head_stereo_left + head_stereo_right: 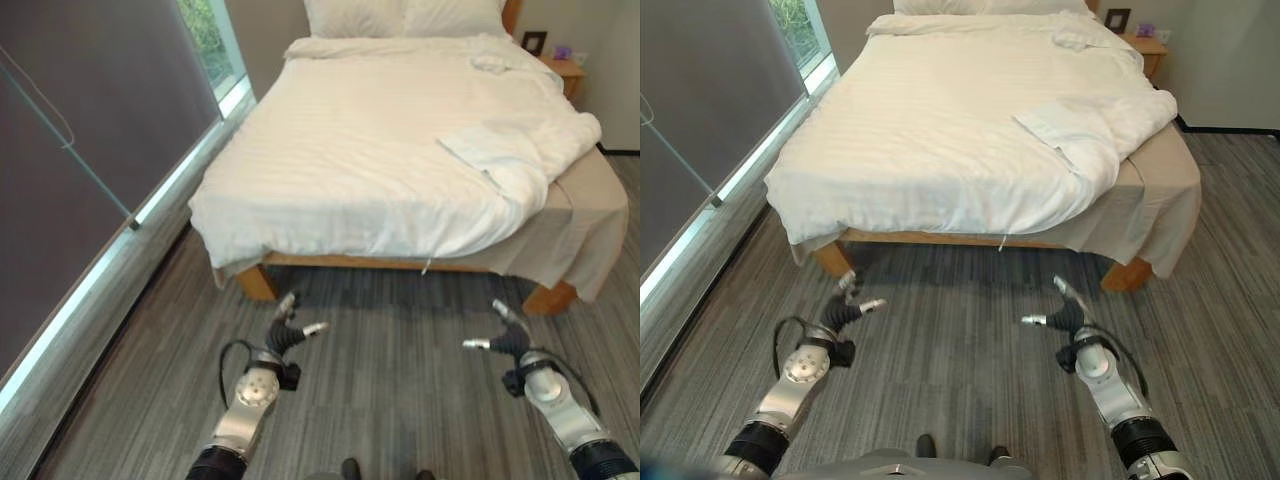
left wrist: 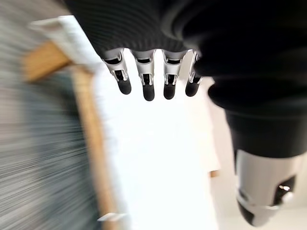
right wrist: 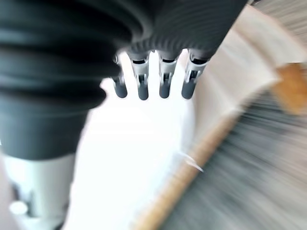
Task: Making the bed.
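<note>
- Straight ahead of you stands the bed (image 1: 560, 290), its wooden frame showing along the foot, with a white duvet (image 1: 350, 170) spread over most of the mattress and hanging over the foot edge.
- On the robot's right side the duvet is folded back on itself in a rumpled flap (image 1: 510, 155), leaving a beige sheet (image 1: 590, 215) bare along that side and draping down at the corner.
- Two white pillows (image 1: 400, 18) lie side by side at the head of the bed, and a small crumpled bit of white cloth (image 1: 490, 63) sits near them on the right.
- Your left hand (image 1: 290, 330) hovers over the floor short of the bed's foot, fingers loosely extended, thumb apart, holding nothing.
- Your right hand (image 1: 505, 335) hovers at about the same level on the other side, likewise relaxed and empty, well apart from the duvet.
- Grey striped carpet (image 1: 400, 390) covers the floor beneath both hands.
- A wooden nightstand (image 1: 568, 72) stands beside the head on the right, and a window with a grey blind (image 1: 90, 150) runs along the left wall.
</note>
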You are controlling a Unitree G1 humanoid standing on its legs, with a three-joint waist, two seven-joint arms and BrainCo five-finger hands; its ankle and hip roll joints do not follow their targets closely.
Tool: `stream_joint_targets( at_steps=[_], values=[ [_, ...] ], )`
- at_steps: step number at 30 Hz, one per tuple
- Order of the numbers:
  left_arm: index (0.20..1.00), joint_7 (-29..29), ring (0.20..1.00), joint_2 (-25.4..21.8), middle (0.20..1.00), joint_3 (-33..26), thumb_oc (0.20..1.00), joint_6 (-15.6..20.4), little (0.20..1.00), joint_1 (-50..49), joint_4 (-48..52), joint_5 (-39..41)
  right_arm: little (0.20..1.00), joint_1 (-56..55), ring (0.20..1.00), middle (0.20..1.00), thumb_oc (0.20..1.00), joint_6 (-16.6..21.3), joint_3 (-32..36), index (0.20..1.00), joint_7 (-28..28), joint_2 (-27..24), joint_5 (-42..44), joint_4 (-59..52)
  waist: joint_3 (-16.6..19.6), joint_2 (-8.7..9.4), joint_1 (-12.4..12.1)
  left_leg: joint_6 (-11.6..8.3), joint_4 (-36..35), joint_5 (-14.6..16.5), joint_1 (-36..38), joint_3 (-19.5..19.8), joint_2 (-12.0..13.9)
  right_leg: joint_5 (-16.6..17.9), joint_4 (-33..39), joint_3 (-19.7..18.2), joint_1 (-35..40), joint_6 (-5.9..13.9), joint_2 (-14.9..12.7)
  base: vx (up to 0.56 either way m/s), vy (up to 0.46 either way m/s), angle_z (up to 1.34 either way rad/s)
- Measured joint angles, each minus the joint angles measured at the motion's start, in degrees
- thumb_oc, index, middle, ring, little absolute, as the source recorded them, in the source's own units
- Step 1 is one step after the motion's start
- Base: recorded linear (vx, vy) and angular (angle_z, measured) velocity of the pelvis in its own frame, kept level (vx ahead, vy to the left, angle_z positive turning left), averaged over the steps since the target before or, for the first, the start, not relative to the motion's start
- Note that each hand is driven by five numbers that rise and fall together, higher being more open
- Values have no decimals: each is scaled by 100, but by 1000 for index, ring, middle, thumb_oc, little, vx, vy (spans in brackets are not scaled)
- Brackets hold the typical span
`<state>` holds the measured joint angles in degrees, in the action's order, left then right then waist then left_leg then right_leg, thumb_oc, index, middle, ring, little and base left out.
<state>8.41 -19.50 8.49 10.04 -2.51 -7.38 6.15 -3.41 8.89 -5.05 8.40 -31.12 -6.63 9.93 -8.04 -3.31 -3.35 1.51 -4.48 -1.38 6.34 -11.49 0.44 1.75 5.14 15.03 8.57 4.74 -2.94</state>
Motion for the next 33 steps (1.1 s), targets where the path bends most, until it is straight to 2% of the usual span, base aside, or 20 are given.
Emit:
stream_joint_targets(
  at_steps=[7,8,9,11,13,14,15,16,18,19,20,21,22,23,24,26,28,30,31,33],
  values=[
    [1000,-219,1000,-28,1000,75,1000,-20,1000,-523,79,-10,1000,-460,1000,1000,1000,-90,-82,1000,-205,-77,-265,-276,-67,113,19,-42,-76,-23,-106,-98,34,-5,17,-134,-249,44,41,1,-54,-24],
    [1000,-204,1000,-145,1000,-90,1000,-42,1000,-501,93,45,1000,66,1000,1000,1000,-149,-226,1000,-230,40,-449,-157,-286,-20,-94,-124,-76,-71,-240,-671,381,18,-1011,422,-1095,506,52,90,-195,-150],
    [1000,-215,1000,-230,1000,-162,1000,-79,1000,-435,55,51,1000,265,1000,1000,1000,-153,-307,1000,-270,43,-468,-220,-368,-3,-160,-160,-56,-8,-324,-863,411,-285,-1503,1136,-1479,469,-122,233,-244,-141],
    [1000,-236,1000,-232,1000,-348,1000,-111,1000,-366,28,53,1000,96,1000,1000,1000,-192,-256,1000,-277,51,-469,-560,-378,247,7,-220,-68,28,-301,-854,197,-284,-1482,1329,-1520,148,-572,160,-162,-34],
    [1000,-255,1000,-185,1000,-431,1000,-107,1000,-465,30,273,1000,-34,1000,1000,1000,-201,-231,1000,-273,56,-470,-527,-363,214,-1,-463,150,219,-137,-989,377,-297,-1238,1112,-1291,-177,-301,230,-409,-37],
    [1000,-262,1000,-270,1000,-350,1000,-126,1000,-355,19,333,1000,-108,1000,1000,1000,-164,-228,1000,-236,181,-464,-369,-471,390,-193,-774,1620,499,-706,-702,553,-667,-1722,1150,-1443,-726,-268,341,-401,-34],
    [1000,-210,1000,-280,1000,-115,1000,-109,1000,-178,253,557,1000,-269,1000,1000,1000,-171,-57,1000,-304,326,-464,-261,-686,564,-525,-542,6145,-859,-3079,67,1132,-864,-1878,865,-1460,-1151,-143,300,-88,-90],
    [1000,-222,1000,-223,1000,111,1000,-114,1000,-382,152,655,1000,-211,1000,1000,1000,-285,-220,1000,-334,317,-464,-176,-736,581,-653,-684,6447,-482,-3426,99,1131,-773,-1687,614,-1185,-997,-43,416,32,-100],
    [1000,-246,1000,-30,1000,267,1000,-115,1000,-363,110,716,1000,-123,1000,1000,1000,-240,-379,1000,-311,313,-461,-266,-804,594,-557,-602,4791,-325,-3543,229,558,-769,-1033,262,-953,-672,105,438,133,-115],
    [1000,-242,1000,155,1000,287,1000,-94,1000,-315,14,727,1000,-33,1000,1000,1000,-257,-472,1000,-323,217,-460,-229,-787,318,-606,-607,3786,-314,-3439,164,663,-945,-1185,348,-894,-528,260,573,148,-145],
    [1000,-250,1000,186,1000,284,1000,-59,1000,-297,11,725,1000,61,1000,1000,1000,-248,-676,1000,-331,66,-457,-296,-780,398,-646,-612,2538,-312,-3254,-49,563,-1327,-1933,82,-915,-478,53,620,128,-98],
    [1000,-282,1000,274,1000,429,1000,-147,1000,-67,-309,724,1000,79,1000,1000,1000,-279,-823,1000,-331,-7,-458,-109,-749,99,-434,-666,938,-255,-2932,-433,673,-1312,-1390,394,-437,-561,552,791,156,-47],
    [1000,-302,1000,275,1000,448,1000,-143,1000,9,-322,724,1000,63,1000,1000,1000,-291,-892,1000,-335,-11,-458,-59,-760,120,-437,-671,552,-250,-2840,-554,619,-1331,-1285,400,-308,-574,646,795,161,17],
    [1000,-306,1000,270,1000,460,1000,-143,1000,97,-355,713,1000,12,1000,1000,1000,-301,-918,1000,-358,14,-460,-55,-759,294,-441,-663,89,-245,-2690,-1111,493,-1426,-995,468,-33,-610,716,852,186,6],
    [1000,-299,1000,196,1000,429,1000,-148,1000,101,-347,712,1000,118,1000,1000,1000,-322,-955,1000,-361,-6,-463,-75,-610,566,-493,-330,73,-28,-2632,-1648,398,-1569,-804,446,139,-383,720,904,192,6],
    [1000,-271,1000,100,1000,438,1000,-162,1000,54,-339,713,1000,342,1000,1000,1000,-270,-876,1000,-325,157,-468,-29,-437,1027,-482,109,875,67,-2325,-1452,-46,-1688,-973,351,440,-116,538,848,252,-10],
    [1000,-256,1000,7,1000,674,1000,-206,1000,-28,-333,711,1000,187,1000,1000,1000,-307,-1093,1000,-313,265,-482,-79,-279,849,-462,928,1010,470,-1329,-1382,-268,-1615,-4000,430,-358,439,100,735,331,-6],
    [1000,-246,1000,-149,1000,795,1000,-232,1000,80,-164,708,1000,-37,1000,1000,1000,-299,-1309,1000,-387,248,-674,-511,-302,737,-280,933,649,699,-520,-1041,-508,-857,-6954,701,-1663,829,-1199,581,138,55],
    [1000,-246,1000,-63,1000,811,1000,-259,1000,281,-171,706,1000,-80,1000,1000,1000,-297,-1283,1000,-387,279,-702,-504,-364,410,1,806,540,739,-14,-633,-369,-1042,-6651,683,-2433,517,-1557,524,-62,114],
    [1000,-204,1000,92,1000,620,1000,-254,1000,614,-247,709,1000,-31,1000,1000,1000,-301,-1095,1000,-376,276,-700,-449,-567,18,154,726,242,768,629,40,75,-741,-2918,870,-2939,326,-1214,788,-297,186]
  ],
)
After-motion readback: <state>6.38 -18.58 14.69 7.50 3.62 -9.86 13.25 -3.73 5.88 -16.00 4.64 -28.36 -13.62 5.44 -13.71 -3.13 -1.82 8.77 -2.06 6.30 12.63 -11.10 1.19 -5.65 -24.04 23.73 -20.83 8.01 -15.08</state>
